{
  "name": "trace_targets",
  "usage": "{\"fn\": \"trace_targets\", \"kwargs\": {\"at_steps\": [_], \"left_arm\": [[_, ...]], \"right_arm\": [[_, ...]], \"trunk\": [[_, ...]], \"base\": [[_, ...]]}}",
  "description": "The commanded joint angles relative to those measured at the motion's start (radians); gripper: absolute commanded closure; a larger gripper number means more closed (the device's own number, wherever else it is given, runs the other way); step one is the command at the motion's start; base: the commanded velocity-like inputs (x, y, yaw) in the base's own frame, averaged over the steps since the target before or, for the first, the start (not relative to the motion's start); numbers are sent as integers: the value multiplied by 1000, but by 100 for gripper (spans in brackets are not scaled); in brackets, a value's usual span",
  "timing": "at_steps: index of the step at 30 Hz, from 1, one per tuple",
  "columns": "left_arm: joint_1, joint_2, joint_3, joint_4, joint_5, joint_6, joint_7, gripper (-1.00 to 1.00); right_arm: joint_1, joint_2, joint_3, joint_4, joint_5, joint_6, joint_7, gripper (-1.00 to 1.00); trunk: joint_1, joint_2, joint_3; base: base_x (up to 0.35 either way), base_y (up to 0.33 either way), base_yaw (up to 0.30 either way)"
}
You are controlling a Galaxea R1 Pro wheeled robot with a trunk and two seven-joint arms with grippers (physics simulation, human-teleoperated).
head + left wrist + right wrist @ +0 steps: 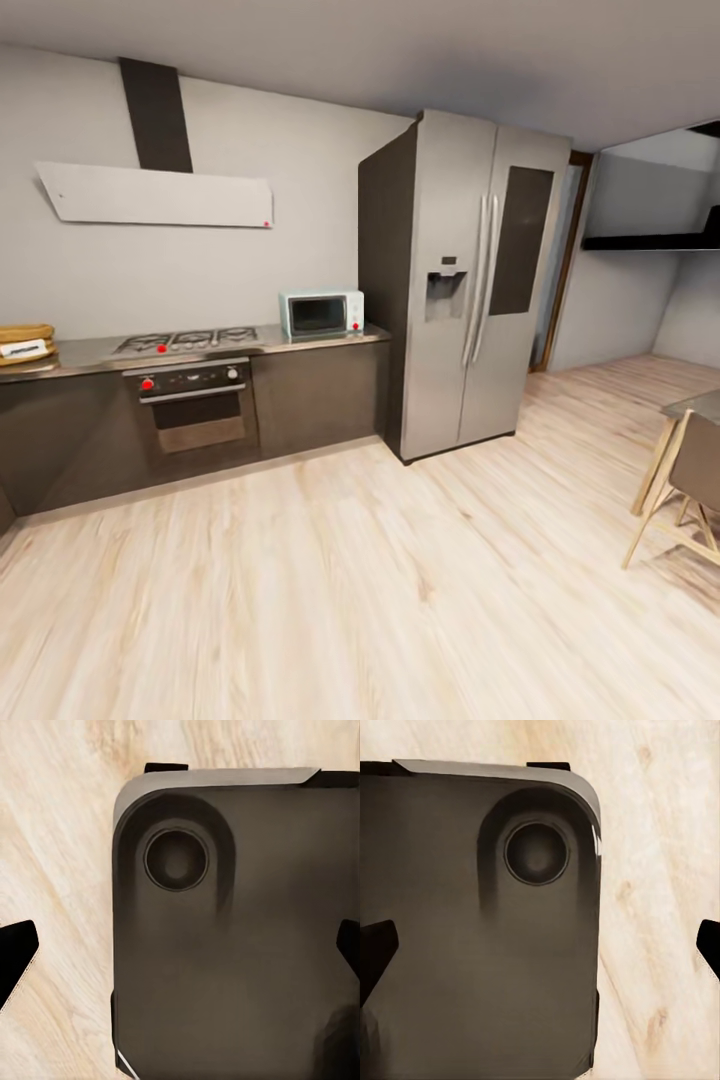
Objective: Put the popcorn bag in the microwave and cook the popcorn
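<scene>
The head view looks across the kitchen. The pale mint-blue microwave [321, 314] stands with its door closed at the right end of the grey countertop [70, 355], next to the fridge. At the far left of the counter, cut by the picture's edge, sits the tan popcorn bag [25, 342] with its white label. No popcorn is visible. My left gripper [182, 954] and right gripper [542, 949] each hang open and hold nothing, with dark fingertips [15, 961] [709, 945] wide apart over my own dark base and the wood floor.
A gas hob [185, 341] and a dark built-in oven [195, 400] lie between bag and microwave, under a range hood [155, 195]. A tall steel fridge [465, 280] stands right of the counter. A table and chair [685, 480] stand at the right. Wide plank floor [350, 600] lies ahead.
</scene>
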Motion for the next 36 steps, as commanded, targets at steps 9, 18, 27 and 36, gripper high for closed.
{"fn": "trace_targets", "kwargs": {"at_steps": [9, 18, 27, 36], "left_arm": [[0, 0, 0, 0, 3, 5, 1, -100], [0, 0, 0, 0, 3, 5, 2, -100], [0, -2, 0, 0, 3, 5, 2, -100], [0, -5, 0, 0, 3, 7, 3, -100]], "right_arm": [[0, 1, 0, 1, -4, -2, -2, -100], [-1, 1, 1, 1, -4, -2, -2, -100], [-1, 1, 3, 1, 7, -9, -1, -100], [-1, 1, 3, 1, 2, -9, -2, -100]], "trunk": [[1, 0, -1], [1, 0, -1], [1, 0, -1], [1, 0, -1]], "base": [[326, 0, 0], [326, 0, 0], [326, 0, 0], [326, 0, 0]]}}
